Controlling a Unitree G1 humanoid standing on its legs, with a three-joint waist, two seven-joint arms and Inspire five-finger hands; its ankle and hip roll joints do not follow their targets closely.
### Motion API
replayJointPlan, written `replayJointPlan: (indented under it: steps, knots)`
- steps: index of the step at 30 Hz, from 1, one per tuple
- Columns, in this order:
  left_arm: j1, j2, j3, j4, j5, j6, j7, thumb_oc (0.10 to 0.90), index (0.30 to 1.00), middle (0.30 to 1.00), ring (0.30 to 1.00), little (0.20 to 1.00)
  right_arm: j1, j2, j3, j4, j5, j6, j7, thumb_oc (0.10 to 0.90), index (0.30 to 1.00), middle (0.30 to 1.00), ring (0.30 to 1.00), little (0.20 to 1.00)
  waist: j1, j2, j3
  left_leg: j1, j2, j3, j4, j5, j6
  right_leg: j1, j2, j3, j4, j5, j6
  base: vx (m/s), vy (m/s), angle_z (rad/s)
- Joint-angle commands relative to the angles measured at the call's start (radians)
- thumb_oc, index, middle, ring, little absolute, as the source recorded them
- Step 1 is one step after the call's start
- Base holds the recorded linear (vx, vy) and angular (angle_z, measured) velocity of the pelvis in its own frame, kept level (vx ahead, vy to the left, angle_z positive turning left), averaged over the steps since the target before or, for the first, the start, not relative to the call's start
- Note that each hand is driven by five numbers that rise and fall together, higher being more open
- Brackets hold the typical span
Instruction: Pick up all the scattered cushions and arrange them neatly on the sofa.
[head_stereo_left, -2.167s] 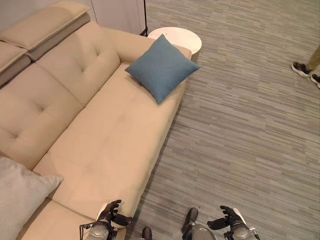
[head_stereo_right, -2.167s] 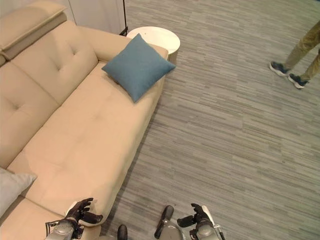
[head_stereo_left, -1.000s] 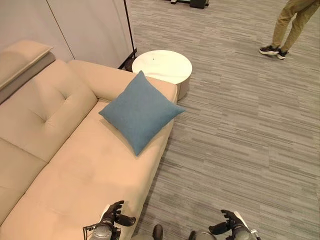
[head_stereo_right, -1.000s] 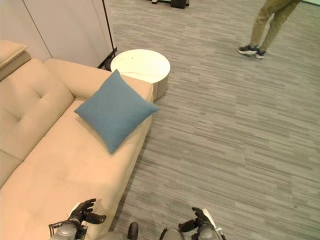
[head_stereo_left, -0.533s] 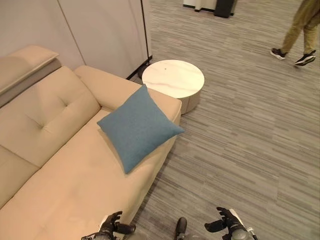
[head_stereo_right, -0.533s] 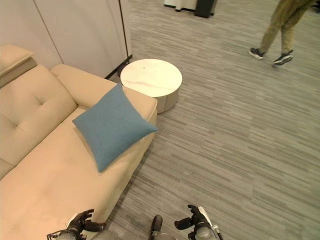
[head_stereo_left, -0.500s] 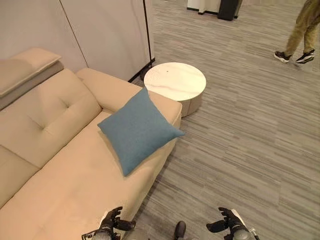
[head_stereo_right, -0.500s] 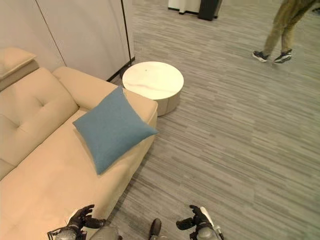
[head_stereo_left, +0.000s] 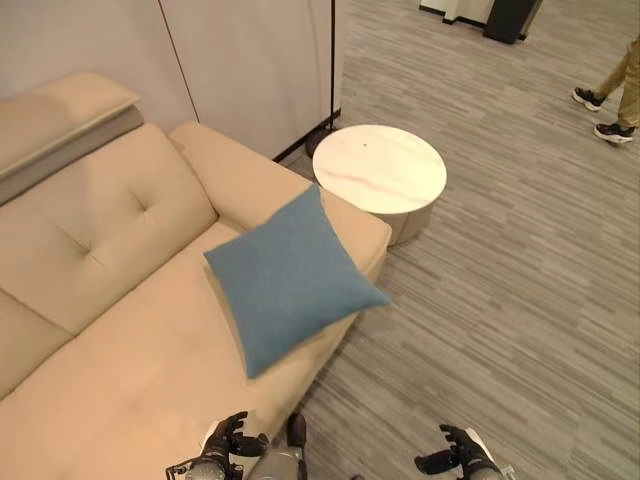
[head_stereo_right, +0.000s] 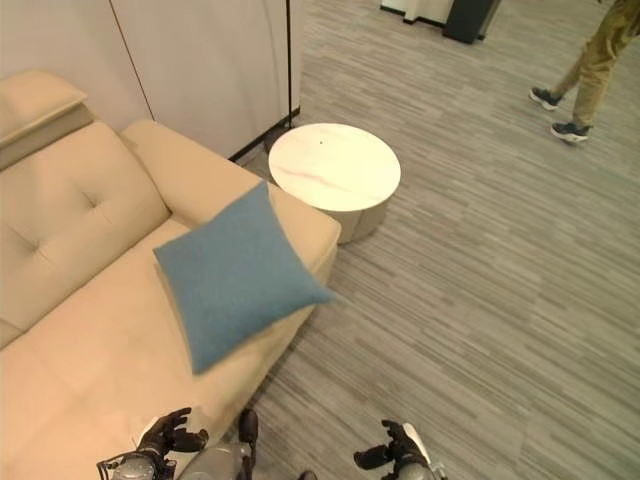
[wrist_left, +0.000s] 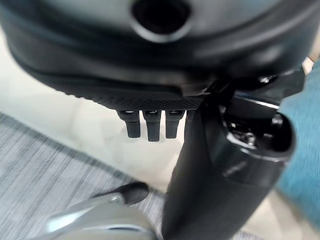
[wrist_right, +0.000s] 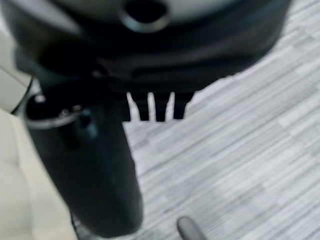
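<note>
Square teal-blue fabric cushion (head_stereo_left: 290, 280) lies centre frame on the beige tufted leather sofa (head_stereo_left: 110, 300), set diamond-wise. Its right corner overhangs the sofa's front edge, above the grey striped carpet floor (head_stereo_left: 500, 300); its upper corner lies near the sofa's rounded arm. Sofa seat to the lower left of the cushion is bare. Round white marble-look tabletop (head_stereo_left: 380, 168) stands upper centre, just beside the sofa's arm. Pale wall panels (head_stereo_left: 250, 60) run along the upper left behind the sofa. Wide floor is open across the right half; a person's shoes (head_stereo_left: 598, 115) show at the upper right edge. Left robot hand (head_stereo_left: 228, 440) at lower edge, over the sofa's front edge, fingers loosely spread, holding nothing. Right robot hand (head_stereo_left: 452, 462) at lower right over carpet, fingers relaxed, empty.
</note>
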Motion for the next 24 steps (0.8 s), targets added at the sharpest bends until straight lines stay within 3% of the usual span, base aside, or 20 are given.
replayJointPlan:
  steps: [1, 2, 5, 7, 8, 11, 12, 16, 19, 20, 24]
  knots:
    - [0.002, 0.028, -0.005, -0.035, 0.009, -0.026, 0.013, 0.800, 0.900, 0.900, 0.900, 0.900, -0.019, -0.045, 0.003, -0.049, -0.027, -0.025, -0.001, 0.800, 0.900, 0.900, 0.900, 0.900, 0.041, -0.010, -0.020, 0.027, -0.027, -0.048, 0.052, -0.139, -0.009, -0.106, -0.084, 0.043, 0.273, 0.122, 0.069, 0.16, 0.135, 0.07]
    - [0.001, 0.034, -0.008, -0.041, 0.010, -0.026, 0.015, 0.800, 0.900, 0.900, 0.900, 0.900, -0.021, -0.046, 0.003, -0.056, -0.024, -0.024, -0.003, 0.800, 0.900, 0.900, 0.900, 0.900, 0.033, -0.003, -0.010, 0.038, -0.030, -0.062, 0.050, -0.140, 0.003, -0.143, -0.093, 0.060, 0.363, 0.165, 0.075, 0.09, 0.056, 0.33]
    - [-0.003, 0.045, -0.006, -0.045, 0.008, -0.031, 0.022, 0.800, 0.900, 0.900, 0.900, 0.900, -0.023, -0.045, -0.004, -0.066, -0.014, -0.028, -0.006, 0.800, 0.900, 0.900, 0.900, 0.900, 0.018, 0.024, -0.004, 0.084, -0.020, -0.107, 0.022, -0.144, 0.008, -0.218, -0.096, 0.103, 0.432, 0.154, 0.057, 0.16, -0.006, 0.66]
    - [-0.018, 0.045, -0.008, -0.038, 0.009, -0.039, 0.031, 0.800, 0.900, 0.900, 0.900, 0.900, -0.028, -0.041, -0.004, -0.073, -0.002, -0.035, -0.007, 0.800, 0.900, 0.900, 0.900, 0.900, 0.003, 0.022, -0.001, 0.105, -0.019, -0.162, 0.001, -0.146, -0.011, -0.238, -0.080, 0.170, 0.276, 0.111, 0.042, 0.16, -0.156, 0.54]
    - [-0.019, 0.045, -0.008, -0.038, 0.009, -0.039, 0.031, 0.800, 0.900, 0.900, 0.900, 0.900, -0.028, -0.041, -0.004, -0.073, -0.002, -0.035, -0.007, 0.800, 0.900, 0.900, 0.900, 0.900, 0.003, 0.024, -0.003, 0.102, -0.017, -0.162, 0.001, -0.145, -0.011, -0.238, -0.078, 0.169, 0.271, 0.114, 0.041, 0.09, -0.116, 0.54]
    - [-0.044, 0.043, -0.030, -0.021, 0.037, -0.039, 0.039, 0.800, 0.900, 0.900, 0.900, 0.900, -0.035, -0.037, -0.003, -0.069, 0.014, -0.032, -0.012, 0.800, 0.900, 0.900, 0.900, 0.900, -0.032, 0.010, -0.006, 0.110, -0.031, -0.230, -0.005, -0.149, -0.028, -0.265, -0.010, 0.353, 0.082, 0.122, 0.049, 0.14, -0.174, 0.70]
    - [-0.056, 0.037, -0.035, 0.005, 0.044, -0.039, 0.042, 0.800, 0.900, 0.900, 0.900, 0.900, -0.035, -0.031, -0.003, -0.056, 0.025, -0.033, -0.009, 0.800, 0.900, 0.900, 0.900, 0.900, -0.037, -0.003, -0.012, 0.107, -0.037, -0.253, -0.006, -0.150, -0.038, -0.224, -0.001, 0.379, 0.018, 0.123, 0.052, 0.09, -0.156, 0.78]
    - [-0.057, 0.026, -0.041, 0.034, 0.040, -0.039, 0.038, 0.800, 0.900, 0.900, 0.900, 0.900, -0.037, -0.024, 0.005, -0.039, 0.022, -0.035, -0.009, 0.800, 0.900, 0.900, 0.900, 0.900, -0.035, -0.010, -0.029, 0.111, -0.020, -0.269, -0.032, -0.135, -0.056, -0.189, 0.000, 0.338, -0.029, 0.128, 0.042, 0.08, -0.191, 0.54]
    - [-0.069, 0.020, -0.042, 0.046, 0.036, -0.037, 0.034, 0.800, 0.900, 0.900, 0.900, 0.900, -0.038, -0.020, 0.003, -0.031, 0.032, -0.043, -0.008, 0.800, 0.900, 0.900, 0.900, 0.900, -0.042, -0.019, -0.039, 0.107, -0.001, -0.285, -0.047, -0.119, -0.088, -0.152, 0.014, 0.301, -0.088, 0.124, 0.026, 0.06, -0.267, 0.43]
    - [-0.086, 0.013, -0.059, 0.049, 0.037, -0.037, 0.034, 0.800, 0.900, 0.900, 0.900, 0.900, -0.037, -0.024, -0.002, -0.029, 0.044, -0.051, -0.013, 0.800, 0.900, 0.900, 0.900, 0.900, -0.053, -0.025, -0.035, 0.078, 0.019, -0.285, -0.024, -0.109, -0.114, -0.118, 0.026, 0.260, -0.140, 0.123, 0.009, 0.01, -0.274, 0.39]
    - [-0.095, 0.008, -0.068, 0.040, 0.038, -0.037, 0.037, 0.800, 0.900, 0.900, 0.900, 0.900, -0.036, -0.033, -0.002, -0.024, 0.045, -0.051, -0.016, 0.800, 0.900, 0.900, 0.900, 0.900, -0.065, -0.024, -0.025, 0.050, 0.028, -0.257, 0.016, -0.111, -0.123, -0.096, 0.028, 0.227, -0.167, 0.124, -0.001, -0.05, -0.139, 0.69]
